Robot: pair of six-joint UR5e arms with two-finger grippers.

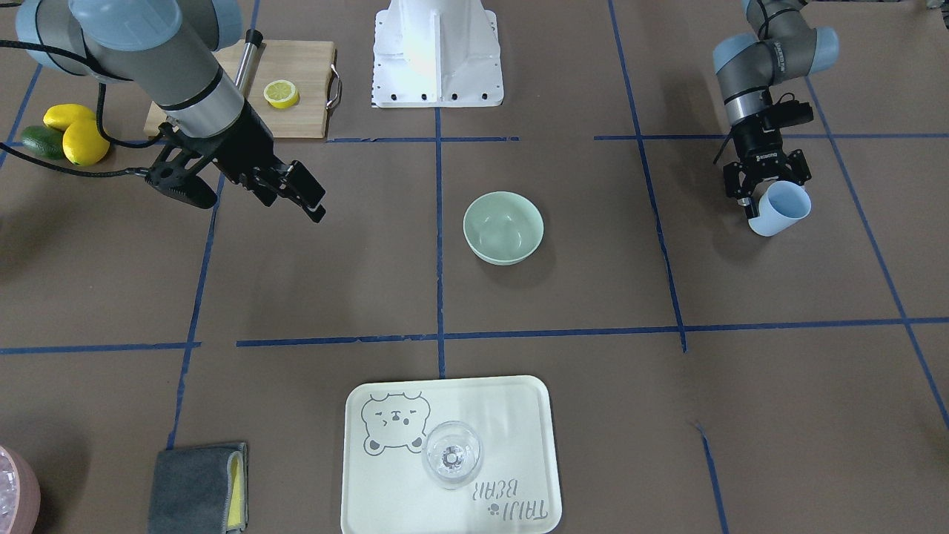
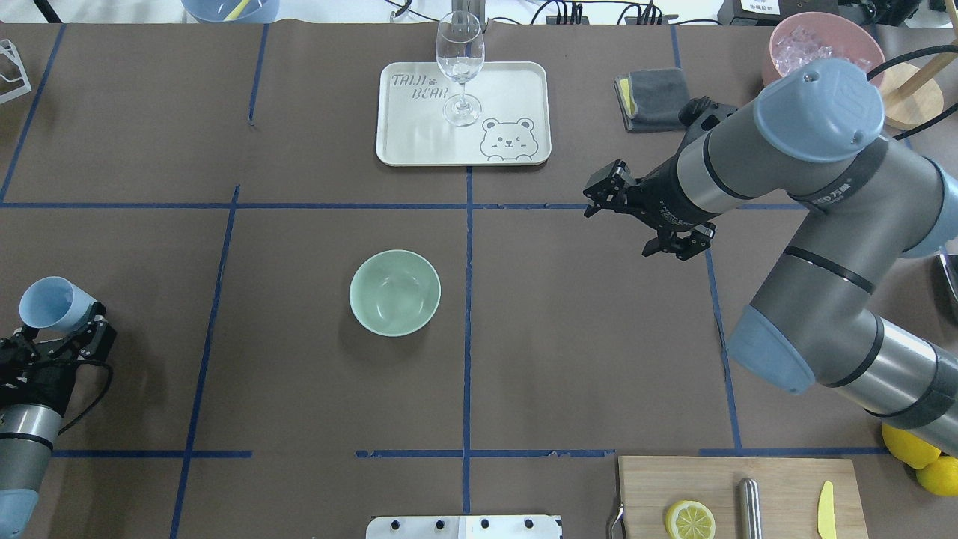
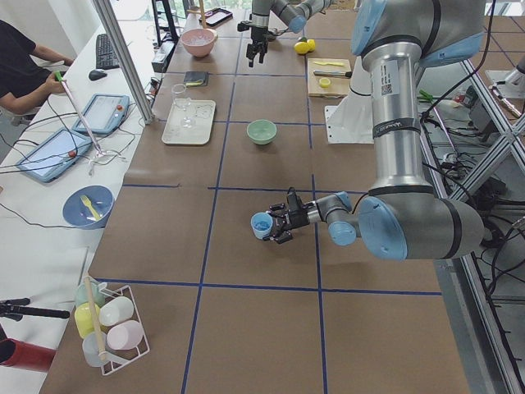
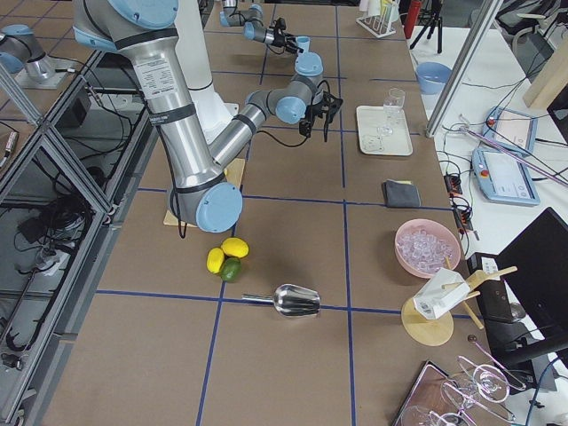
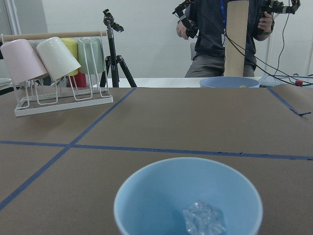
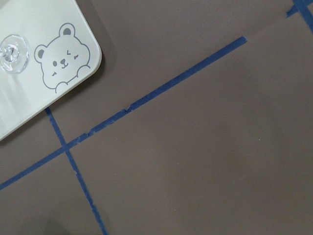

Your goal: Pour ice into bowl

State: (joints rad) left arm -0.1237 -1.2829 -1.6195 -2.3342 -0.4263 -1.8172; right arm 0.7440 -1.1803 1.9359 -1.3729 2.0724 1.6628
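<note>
The pale mint-green bowl (image 2: 394, 292) stands upright near the table's middle; it also shows in the front view (image 1: 503, 228). My left gripper (image 2: 66, 327) is open around a light blue cup (image 2: 47, 304) at the table's left side, well away from the bowl. The cup is upright, its mouth facing up. A small clump of clear ice (image 5: 204, 219) lies inside the cup (image 5: 188, 196). My right gripper (image 2: 595, 196) is open and empty, held above the table to the right of the bowl, near the tray.
A cream bear tray (image 2: 524, 153) with a wine glass (image 2: 459, 67) stands at the far middle. A pink container (image 2: 823, 45) of ice and a grey cloth (image 2: 653, 97) are far right. A cutting board (image 2: 778, 479) with a lemon slice (image 2: 690, 519) is near right.
</note>
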